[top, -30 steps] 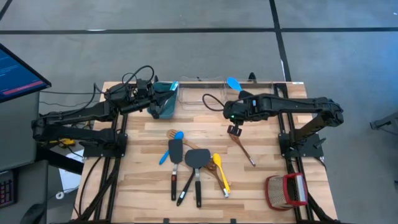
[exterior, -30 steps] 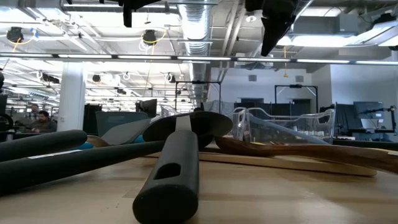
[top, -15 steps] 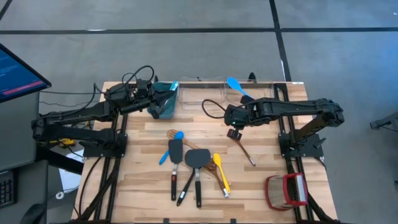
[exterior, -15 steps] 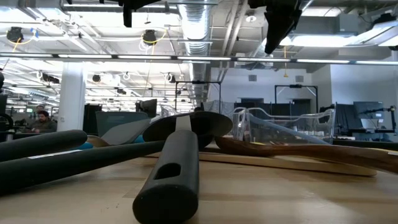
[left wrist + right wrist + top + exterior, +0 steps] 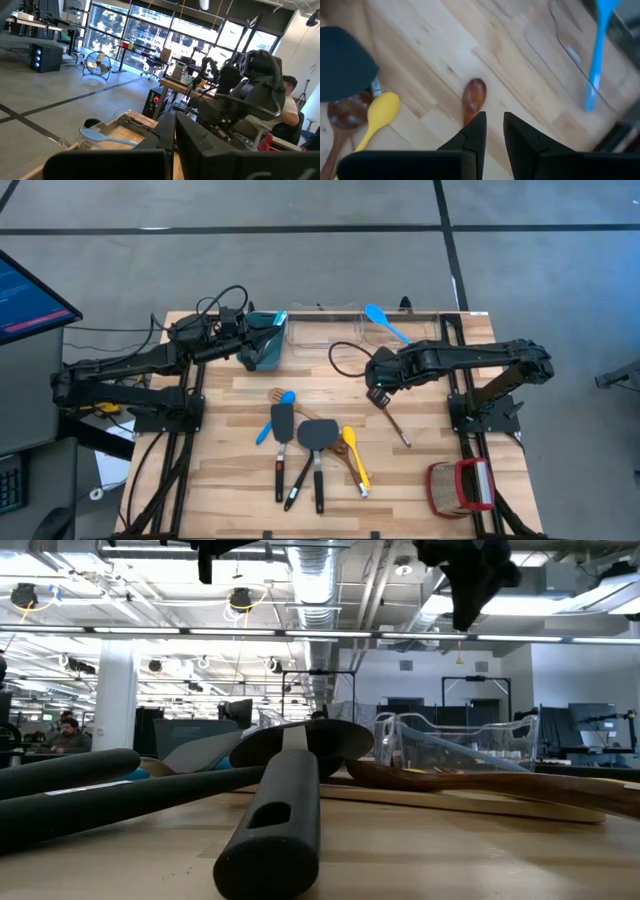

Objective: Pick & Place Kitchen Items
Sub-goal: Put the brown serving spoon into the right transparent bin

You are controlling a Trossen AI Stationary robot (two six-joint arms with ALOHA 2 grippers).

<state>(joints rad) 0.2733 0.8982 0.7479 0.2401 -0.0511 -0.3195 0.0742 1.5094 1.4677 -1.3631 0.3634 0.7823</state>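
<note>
Several utensils lie in a cluster at the table's middle: a black spatula, a black turner, a yellow spoon and a blue-tipped one. A wooden spoon lies apart to their right; its bowl shows in the right wrist view. A blue spoon rests in the clear bin. My right gripper hovers above the wooden spoon's bowl end, its fingers a narrow gap apart and empty. My left gripper is shut and empty by the teal bin.
The red-and-tan woven basket stands at the near right corner. The teal bin and the clear bin stand along the far edge. My right arm's black cable loops above the table near the clear bin. A monitor stands off the left side.
My right gripper has drawn back from the clear bin toward the table's near edge, and now stands over the wooden spoon's bowl end. The blue spoon in the clear bin has come out from under the arm.
</note>
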